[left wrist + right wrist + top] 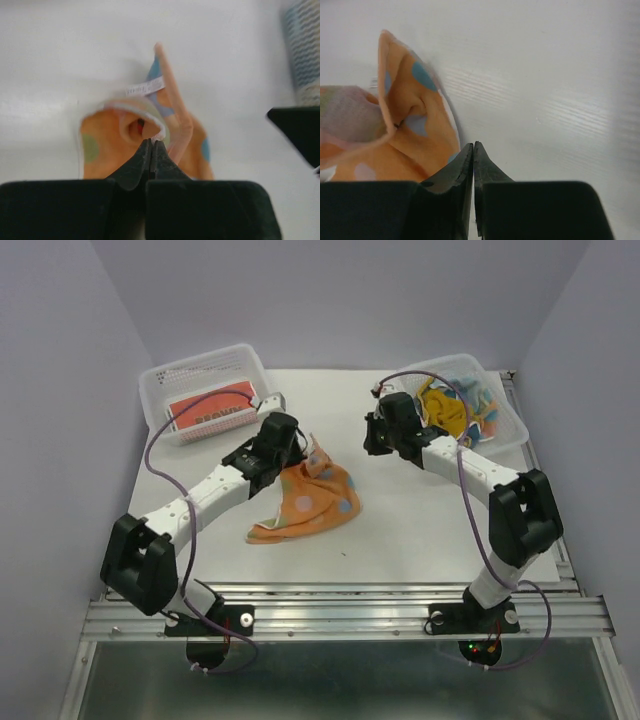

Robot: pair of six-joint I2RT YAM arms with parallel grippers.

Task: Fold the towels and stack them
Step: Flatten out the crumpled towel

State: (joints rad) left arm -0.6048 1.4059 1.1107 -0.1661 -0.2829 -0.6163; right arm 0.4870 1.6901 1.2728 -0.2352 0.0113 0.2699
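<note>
Upper left: white basket [158, 388] holds a flat red-orange towel [208, 412].
Centre: left gripper [151, 144] clamped on an edge of the orange dotted towel [312, 502]; the rest is draped on the table [420, 530].
Right of centre: right gripper [473, 146] pinched closed, empty.
Upper right: second basket [515, 425] holds jumbled towels [455, 405].

No wording can be read for certain. A small white tag [145, 87] sewn to the edge of the orange dotted towel [105, 152] carries a line of grey print, too blurred to make out. In the left basket [190, 365], the orange-red towel [212, 410] bears a pale band of capital letters, too small to read.
</note>
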